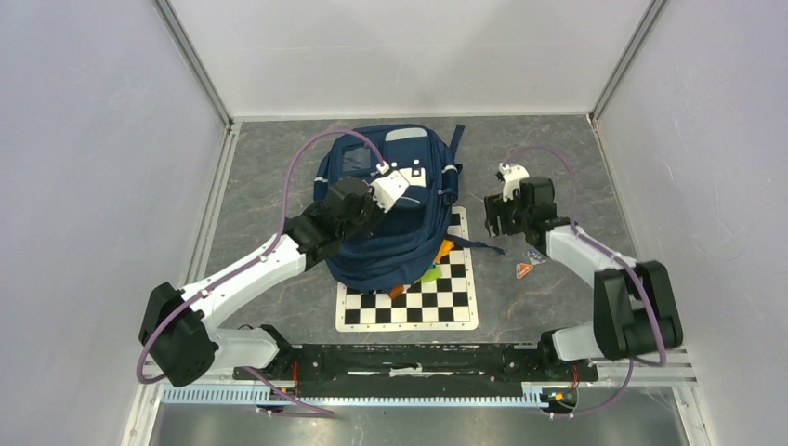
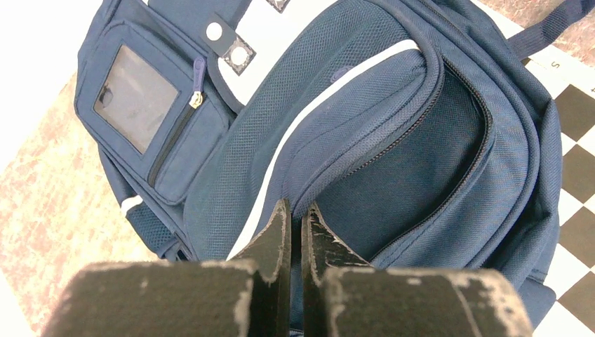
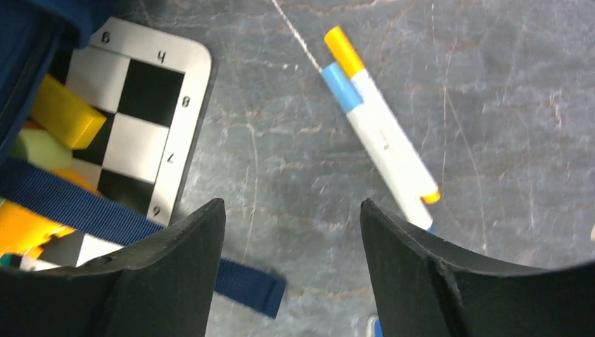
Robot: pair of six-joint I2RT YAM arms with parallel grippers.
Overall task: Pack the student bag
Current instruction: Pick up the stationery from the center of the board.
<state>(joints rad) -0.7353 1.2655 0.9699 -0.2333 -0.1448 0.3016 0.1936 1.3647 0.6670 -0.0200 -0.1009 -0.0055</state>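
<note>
From the overhead view, my left gripper (image 1: 398,189) sat over the bag (image 1: 390,246), which lay mid-table (image 1: 269,177) with its near end covering the far edge of the checkerboard (image 1: 409,307). In the left wrist view the fingers (image 2: 277,232) were pressed together at a seam beside the bag's white stripe. The gap between them was only a dark sliver, and I could not tell whether any fabric was caught in it. The main zip gaped, but the inside was just shadow. A clear-window pocket (image 2: 137,95) lay to the left, and I could not read what was in it.

Where the bag met the board, an orange piece (image 1: 444,249) and a green piece (image 1: 427,275) poked out, mostly hidden under the bag. The right wrist view showed a yellow block (image 3: 63,112) there, partly hidden by the bag, with a blue strap (image 3: 105,210) running across the board's corner.

My right gripper (image 3: 289,207) hung over bare table with its fingers spread wide and nothing between them. Just beyond it lay a yellow-capped marker (image 3: 394,133) touching a blue-capped marker (image 3: 373,151), whose far end was hidden behind the right finger. Near that arm, a small orange-red thing (image 1: 525,269) was too small to identify.
</note>
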